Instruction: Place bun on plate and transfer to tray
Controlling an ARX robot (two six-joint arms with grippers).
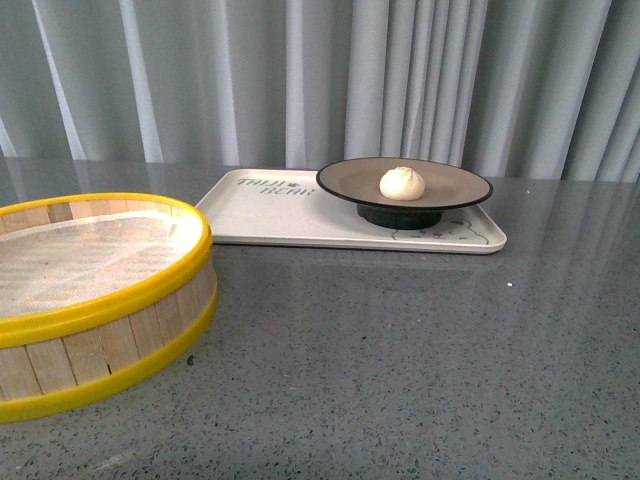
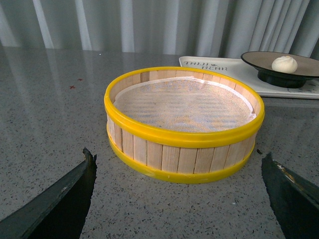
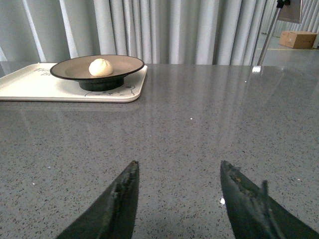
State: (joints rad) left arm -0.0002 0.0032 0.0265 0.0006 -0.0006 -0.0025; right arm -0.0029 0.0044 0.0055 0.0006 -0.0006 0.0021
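1. Nearest the front camera, the steamer basket (image 1: pixel 95 300) is seen empty.
2. Resting on the plate (image 1: pixel 345 183) is the bun (image 1: pixel 402 183); the plate is set on the tray (image 1: pixel 262 215).
3. Both steps are judged done.
4. Fingers of the left gripper (image 2: pixel 179 196) and right gripper (image 3: pixel 178 199) are held apart, gripping nothing; only retreat is called for.

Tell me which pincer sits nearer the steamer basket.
Left. The left pincer hangs open right in front of the steamer basket. The right pincer is open over bare table, with no basket in its view.
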